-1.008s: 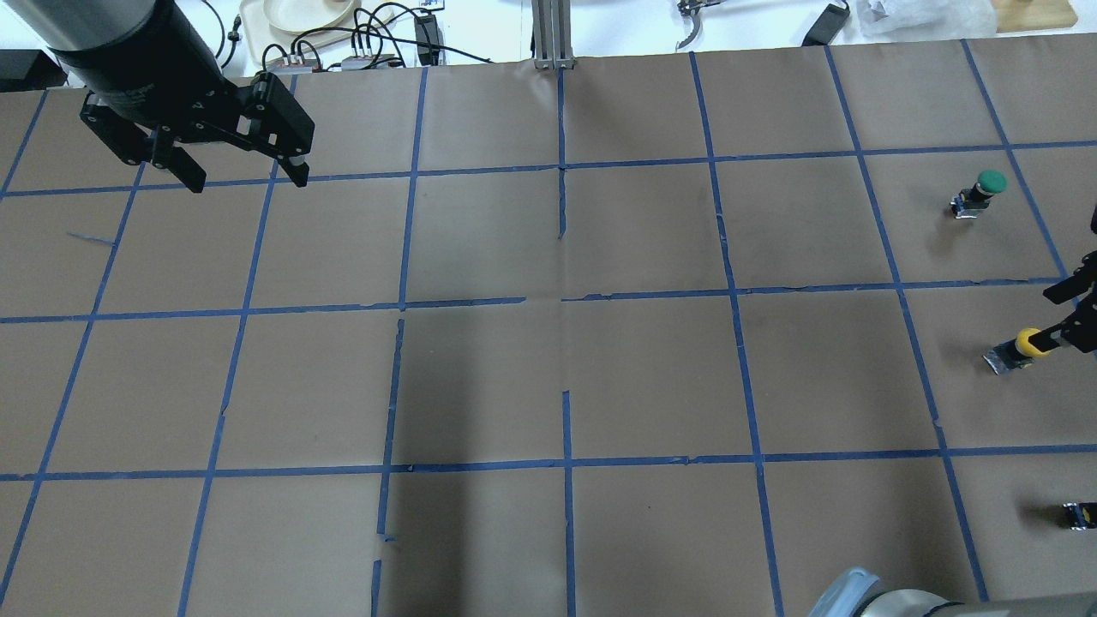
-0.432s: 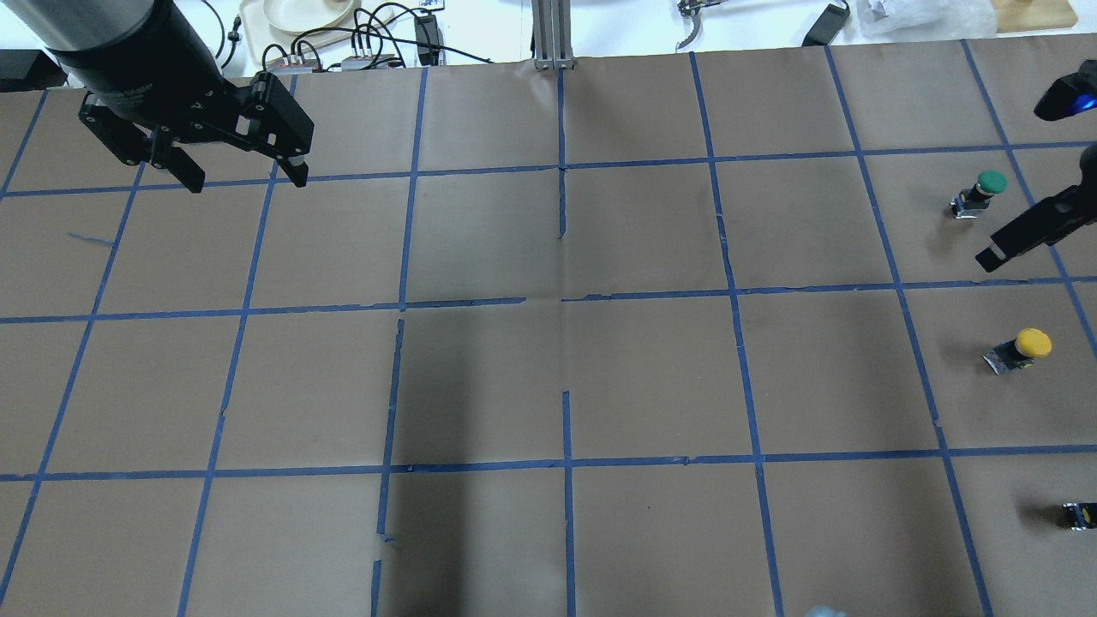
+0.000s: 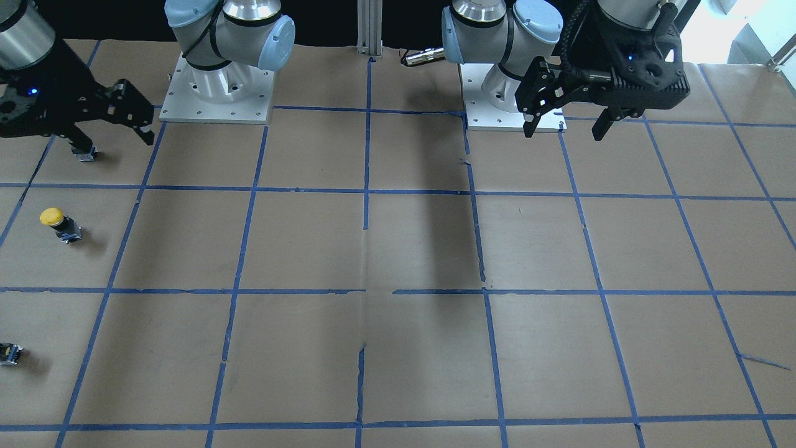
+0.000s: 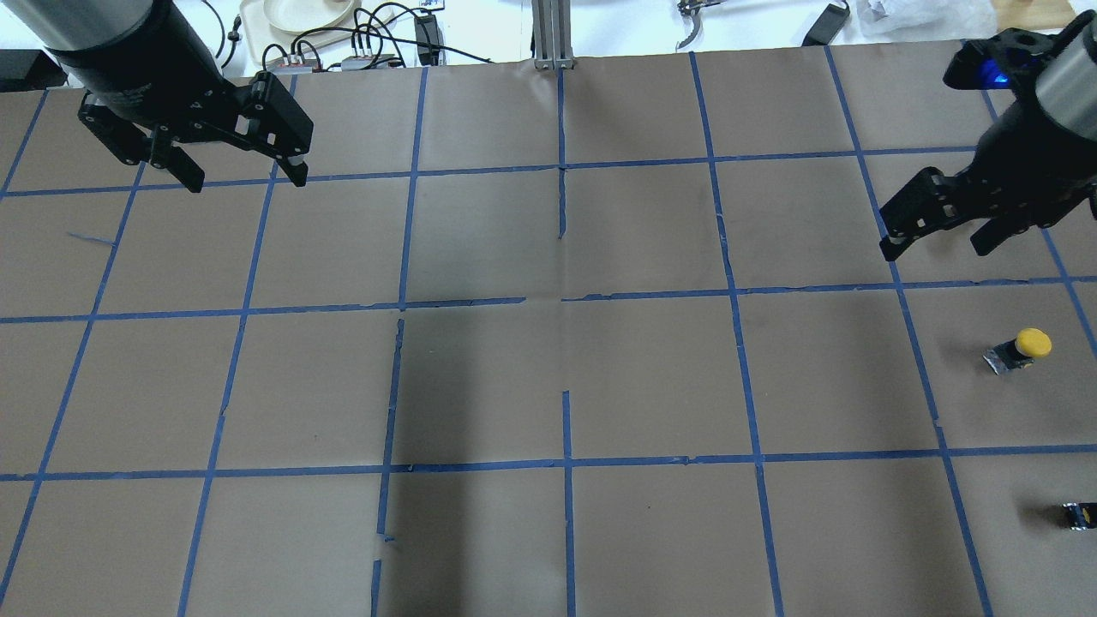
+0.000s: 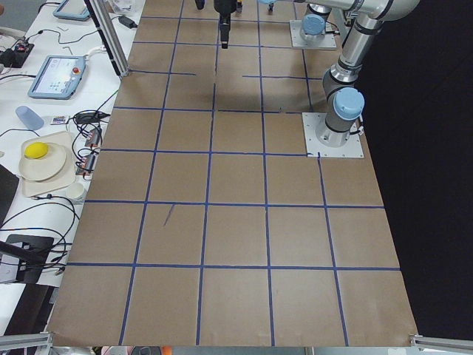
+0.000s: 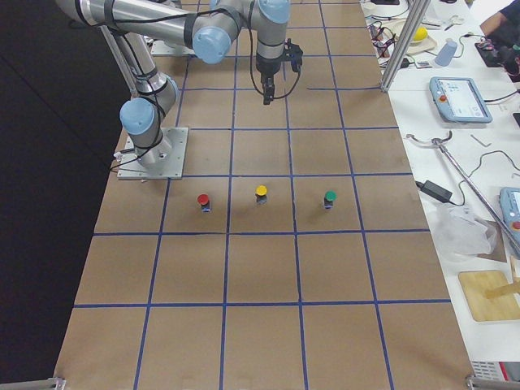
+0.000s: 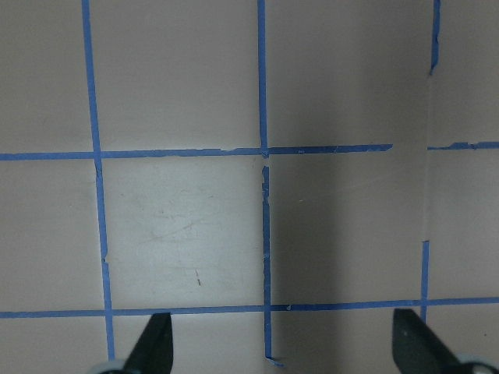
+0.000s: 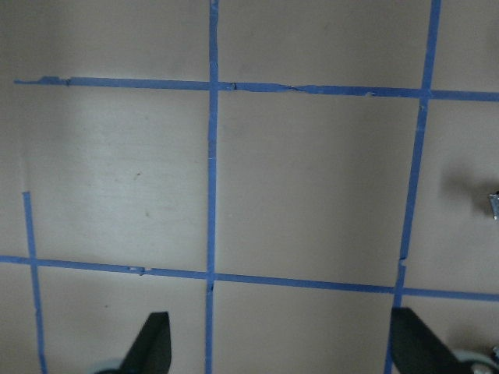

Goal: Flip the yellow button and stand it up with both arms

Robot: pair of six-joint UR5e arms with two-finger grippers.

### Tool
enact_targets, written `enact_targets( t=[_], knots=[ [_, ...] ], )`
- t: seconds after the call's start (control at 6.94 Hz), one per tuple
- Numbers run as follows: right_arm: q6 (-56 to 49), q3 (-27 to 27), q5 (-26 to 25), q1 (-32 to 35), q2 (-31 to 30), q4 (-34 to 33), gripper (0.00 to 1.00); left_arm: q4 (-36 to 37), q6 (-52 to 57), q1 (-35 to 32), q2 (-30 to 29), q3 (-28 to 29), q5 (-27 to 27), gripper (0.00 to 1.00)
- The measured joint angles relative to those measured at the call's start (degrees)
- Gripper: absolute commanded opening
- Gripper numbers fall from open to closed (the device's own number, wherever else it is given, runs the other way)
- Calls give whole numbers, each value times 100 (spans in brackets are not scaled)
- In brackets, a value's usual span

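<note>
The yellow button (image 4: 1023, 348) stands cap-up on the brown paper at the table's right side, untouched. It also shows in the front view (image 3: 60, 223) and the right exterior view (image 6: 261, 193). My right gripper (image 4: 938, 247) is open and empty, raised above the table beyond the button; it shows in the front view (image 3: 112, 138) too. Its wrist view (image 8: 284, 347) shows only taped paper between the spread fingers. My left gripper (image 4: 248, 182) is open and empty, high over the far left, also in the front view (image 3: 564, 132) and its wrist view (image 7: 287, 347).
A red-capped button (image 6: 203, 201) and a green-capped button (image 6: 330, 198) stand either side of the yellow one. The right gripper hides the green one in the overhead view. A small dark part (image 4: 1080, 514) lies at the right edge. Cables and a plate (image 4: 300, 13) sit beyond the far edge.
The right gripper's fingers were at the yellow cap one second ago. They have let go, and the gripper has risen and moved to the far side. The button stays standing. The left arm is still.
</note>
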Motion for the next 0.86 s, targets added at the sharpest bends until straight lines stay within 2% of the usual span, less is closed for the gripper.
enact_targets(
  t=[0.29, 0.43, 0.58, 0.86],
  knots=[
    [1496, -511, -3, 899, -93, 579, 100, 0, 0, 3, 0, 0, 0, 100],
    [1906, -686, 5, 1330, -95, 753, 100, 0, 0, 3, 0, 0, 0, 100],
    [2085, -745, -81, 1697, -90, 831, 100, 0, 0, 3, 0, 0, 0, 100],
    [2149, -742, -318, 1935, -80, 840, 100, 0, 0, 4, -1, 0, 0, 100]
  ],
)
